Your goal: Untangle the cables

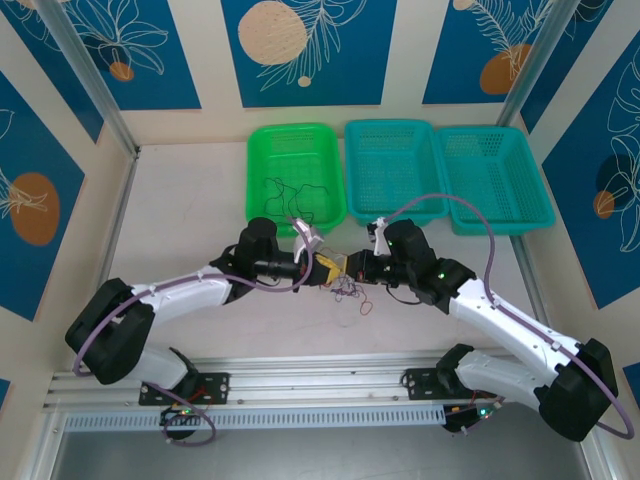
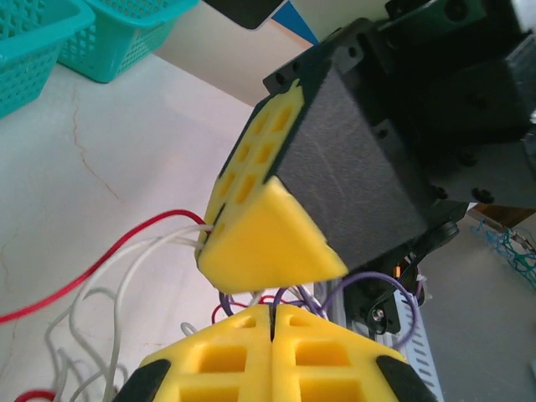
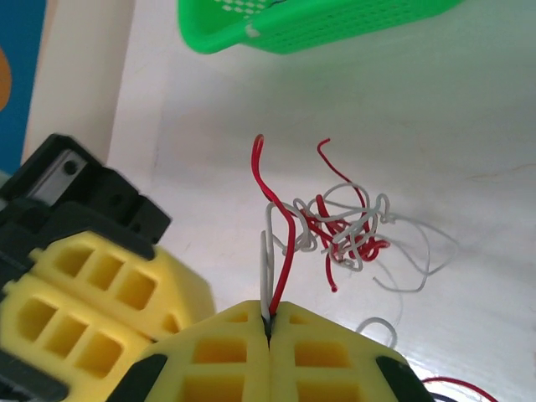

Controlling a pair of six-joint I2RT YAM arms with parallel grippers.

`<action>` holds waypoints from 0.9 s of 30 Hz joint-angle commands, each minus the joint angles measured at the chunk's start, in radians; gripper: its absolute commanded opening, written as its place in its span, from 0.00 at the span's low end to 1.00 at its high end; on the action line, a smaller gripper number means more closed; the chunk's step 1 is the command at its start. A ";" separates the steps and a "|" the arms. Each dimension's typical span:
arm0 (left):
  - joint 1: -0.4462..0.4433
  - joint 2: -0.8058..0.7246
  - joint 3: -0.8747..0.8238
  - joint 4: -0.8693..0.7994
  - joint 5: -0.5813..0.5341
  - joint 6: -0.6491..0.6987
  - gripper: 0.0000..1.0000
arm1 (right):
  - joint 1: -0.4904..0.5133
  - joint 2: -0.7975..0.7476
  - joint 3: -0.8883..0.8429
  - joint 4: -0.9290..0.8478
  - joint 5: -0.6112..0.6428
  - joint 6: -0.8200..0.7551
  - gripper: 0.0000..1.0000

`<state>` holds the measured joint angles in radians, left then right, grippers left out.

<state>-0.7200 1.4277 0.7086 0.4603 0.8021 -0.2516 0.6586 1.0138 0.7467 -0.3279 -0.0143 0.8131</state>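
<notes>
The cables [image 3: 343,226] lie in a small loose knot, thin red and whitish strands looped through each other, purple loops at one edge. One red and one whitish strand rise from it, pinched in my right gripper [image 3: 270,325].

Closed — left pincer [image 2: 272,322], right pincer [image 3: 270,325]

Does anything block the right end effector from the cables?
Nothing visible does: the right end effector is shut on a red and a whitish strand of the cables, whose tangle lies on the table beyond.
</notes>
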 commanded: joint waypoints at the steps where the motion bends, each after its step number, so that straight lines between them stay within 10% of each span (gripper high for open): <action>1: -0.010 -0.052 -0.018 0.003 -0.016 0.025 0.00 | -0.035 0.002 0.017 -0.093 0.126 0.066 0.06; 14: 0.028 -0.414 -0.095 -0.172 -0.363 -0.034 0.00 | -0.351 -0.043 -0.222 -0.211 0.272 0.127 0.11; 22: 0.074 -0.688 -0.160 -0.365 -0.789 -0.094 0.00 | -0.505 -0.119 -0.299 -0.301 0.348 0.238 0.15; 27: 0.128 -0.745 -0.199 -0.349 -0.679 -0.074 0.00 | -0.541 -0.162 -0.303 -0.271 0.271 0.177 0.14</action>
<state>-0.6109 0.6739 0.5320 0.1310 0.1005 -0.3336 0.1223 0.8879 0.4465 -0.6094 0.2935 1.0168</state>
